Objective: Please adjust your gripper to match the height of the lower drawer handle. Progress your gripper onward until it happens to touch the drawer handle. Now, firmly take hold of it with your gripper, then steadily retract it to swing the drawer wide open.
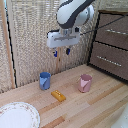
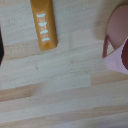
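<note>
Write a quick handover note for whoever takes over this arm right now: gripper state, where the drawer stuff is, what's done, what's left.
Gripper: two short dark-blue fingers, apart and empty, pointing down above the light wooden table.
Dark brown wooden lower drawer: looks closed, at the exterior view's right. Its thin silver bar handle is untouched, well off to the gripper's side.
On the table: blue cup, pink cup, orange bar, patterned plate.
Done: nothing visible yet.
Left: match handle height, advance to the handle, grasp it, pull the drawer open.
</note>
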Controlling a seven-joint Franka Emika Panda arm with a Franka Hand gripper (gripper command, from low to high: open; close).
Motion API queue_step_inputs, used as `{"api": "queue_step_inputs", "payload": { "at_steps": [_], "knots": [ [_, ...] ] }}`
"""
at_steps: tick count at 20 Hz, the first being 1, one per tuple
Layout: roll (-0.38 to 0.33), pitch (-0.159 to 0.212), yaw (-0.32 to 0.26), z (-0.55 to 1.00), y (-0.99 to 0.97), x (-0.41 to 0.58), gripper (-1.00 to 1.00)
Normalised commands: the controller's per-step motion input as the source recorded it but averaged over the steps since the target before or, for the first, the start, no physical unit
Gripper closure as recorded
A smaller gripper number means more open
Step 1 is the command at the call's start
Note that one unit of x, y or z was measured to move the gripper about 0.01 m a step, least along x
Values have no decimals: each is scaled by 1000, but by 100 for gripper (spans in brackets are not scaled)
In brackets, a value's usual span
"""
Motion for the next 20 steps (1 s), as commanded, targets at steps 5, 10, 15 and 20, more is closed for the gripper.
{"api": "queue_step_inputs", "payload": {
  "at_steps": [5, 10, 15, 20],
  "knots": [
    [-304, 5, 86, -6, -93, -23, -100],
    [-375, 0, 67, -66, -201, -38, -100],
    [-375, -3, 72, -131, -222, -38, -100],
    [-375, -14, 91, -161, -275, -23, -100]
  ]
}}
